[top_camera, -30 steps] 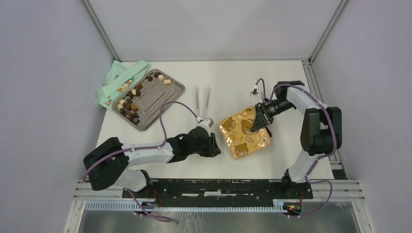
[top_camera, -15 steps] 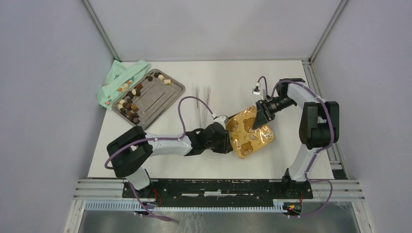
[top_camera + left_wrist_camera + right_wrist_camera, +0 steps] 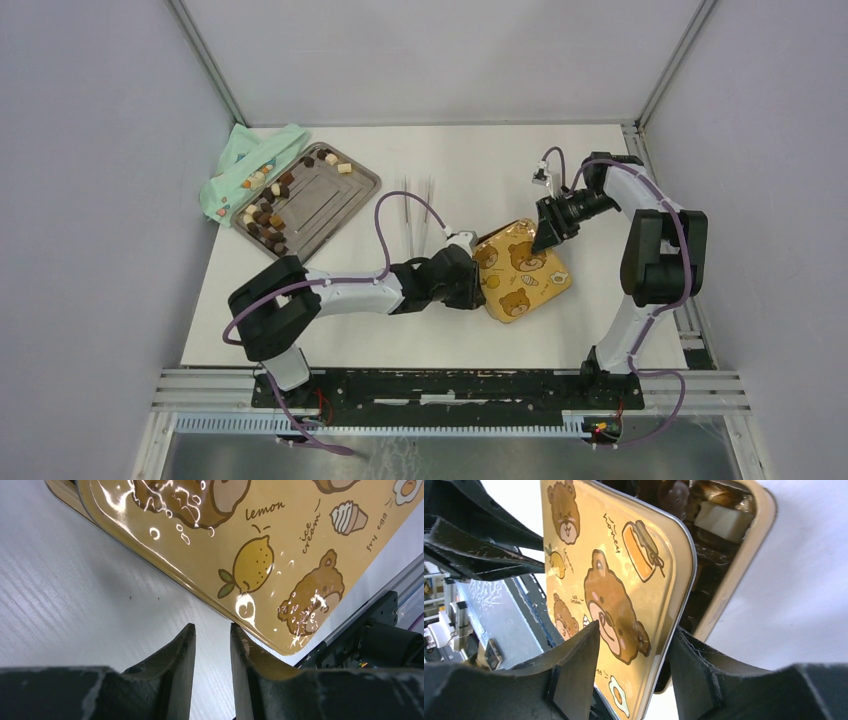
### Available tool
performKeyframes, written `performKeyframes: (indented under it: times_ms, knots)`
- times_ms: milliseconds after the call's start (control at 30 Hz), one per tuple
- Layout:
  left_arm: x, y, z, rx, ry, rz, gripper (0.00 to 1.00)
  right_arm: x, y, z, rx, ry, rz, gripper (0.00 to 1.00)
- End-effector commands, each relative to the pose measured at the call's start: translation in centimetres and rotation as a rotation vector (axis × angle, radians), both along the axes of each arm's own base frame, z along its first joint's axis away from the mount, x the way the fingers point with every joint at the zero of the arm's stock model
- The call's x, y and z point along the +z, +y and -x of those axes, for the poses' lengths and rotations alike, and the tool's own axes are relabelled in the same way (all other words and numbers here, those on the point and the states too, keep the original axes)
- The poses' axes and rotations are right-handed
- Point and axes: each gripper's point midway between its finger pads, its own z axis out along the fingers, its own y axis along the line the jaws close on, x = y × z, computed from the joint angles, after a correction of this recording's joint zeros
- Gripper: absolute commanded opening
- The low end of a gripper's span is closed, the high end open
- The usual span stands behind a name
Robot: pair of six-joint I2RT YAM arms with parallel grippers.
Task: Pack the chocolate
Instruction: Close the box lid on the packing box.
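Observation:
The gold square tin's lid [image 3: 522, 270], printed with bears, lies skewed over the tin base [image 3: 735, 570]. Chocolate pieces [image 3: 718, 516], brown and cream, show in the uncovered corner of the base. More chocolate [image 3: 265, 215] lies on a metal tray [image 3: 325, 200] at the far left. My right gripper [image 3: 546, 238] straddles the lid's far right corner with its fingers open, which shows in the right wrist view [image 3: 635, 627]. My left gripper [image 3: 474, 276] is at the tin's left edge. Its fingers [image 3: 212, 627] are slightly apart with nothing between them, and one fingertip [image 3: 240, 632] touches the lid's rim [image 3: 240, 540].
A mint-green bag [image 3: 235, 165] lies beside the tray at the far left, with a few pieces on it. Metal tongs [image 3: 417, 205] lie on the white table behind the left gripper. The frame rail [image 3: 450, 385] runs along the near edge.
My left arm swung right and reached the tin's left edge. The lid shifted right and turned. My right gripper moved toward the far right along with the lid's corner.

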Motion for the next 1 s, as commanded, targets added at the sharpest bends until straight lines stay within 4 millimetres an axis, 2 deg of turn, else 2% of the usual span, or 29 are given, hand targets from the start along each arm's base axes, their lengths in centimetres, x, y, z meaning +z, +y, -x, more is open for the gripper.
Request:
performKeyframes:
  times_ms: [0, 233, 433, 567, 633, 700, 800, 900, 967]
  knots:
    - [1.6, -0.8, -1.2, -0.016, -0.073, 0.004, 0.38, 0.5, -0.7, -2.6, -0.032, -0.087, 0.052, 0.58]
    - [2.6, -0.1, -0.7, -0.008, -0.073, 0.026, 0.4, 0.6, -1.7, -5.2, -0.095, -0.166, 0.097, 0.59]
    - [3.9, 1.3, -0.5, 0.015, -0.101, 0.039, 0.43, 1.1, -2.0, -6.7, -0.126, -0.216, 0.113, 0.59]
    - [4.8, 2.7, -0.2, 0.015, -0.12, 0.014, 0.45, 2.7, -2.4, -7.3, -0.118, -0.286, 0.137, 0.6]
    - [5.9, 3.3, -0.3, 0.009, -0.157, 0.011, 0.53, 4.2, -2.7, -7.3, -0.089, -0.366, 0.154, 0.6]
    - [7.5, 4.2, -0.7, 0.003, -0.21, 0.016, 0.61, 6.2, -2.5, -6.6, -0.019, -0.482, 0.144, 0.6]
    - [9.8, 5.5, -2.3, -0.012, -0.281, 0.029, 0.74, 8.8, -2.1, -4.4, 0.115, -0.689, 0.133, 0.6]
    - [12.3, 6.4, -4.8, -0.046, -0.346, 0.075, 0.85, 10.1, -0.7, -0.4, 0.325, -0.905, 0.069, 0.59]
    - [13.4, 6.4, -6.3, -0.091, -0.365, 0.116, 0.92, 9.5, 0.5, 3.1, 0.531, -1.069, 0.006, 0.59]
